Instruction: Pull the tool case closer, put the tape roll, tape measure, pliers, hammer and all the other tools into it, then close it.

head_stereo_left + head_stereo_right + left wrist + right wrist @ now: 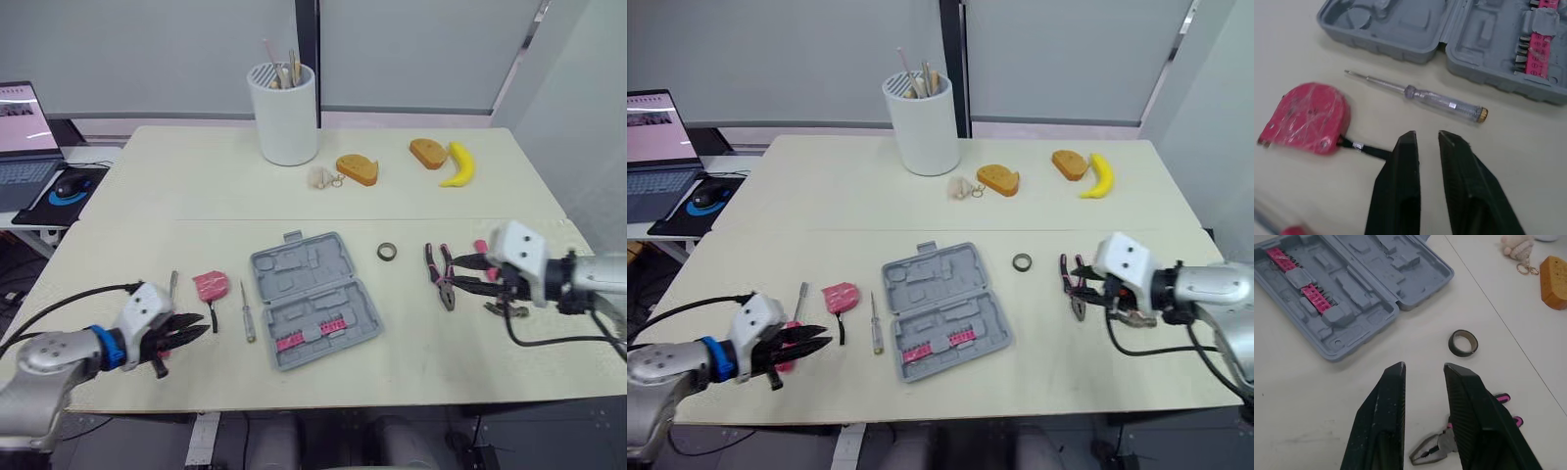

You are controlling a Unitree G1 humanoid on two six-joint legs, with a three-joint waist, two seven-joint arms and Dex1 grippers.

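The left end effector (1425, 139), fingers slightly apart and empty, hovers left of the open grey tool case (313, 299), with the screwdriver (1415, 93) and pink tape measure (1308, 117) lying between it and the case. The right end effector (1422, 367), fingers apart and empty, hangs right of the case above the pliers (1432, 449). The tape roll (1464, 352) lies on the bench (196, 196) between it and the case.

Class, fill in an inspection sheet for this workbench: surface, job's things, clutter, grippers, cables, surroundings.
Surface: pale table with a seam across it.
Job's things: tool case open, centre; tape measure, screwdriver on its left; tape roll, pliers on its right.
Clutter: white cup, keychain, bread-like pieces, banana, far side.
Grippers: left gripper open by tape measure; right gripper open by pliers.
Cables: black cable along each arm.
Surroundings: laptop, mouse beyond the table's left edge.
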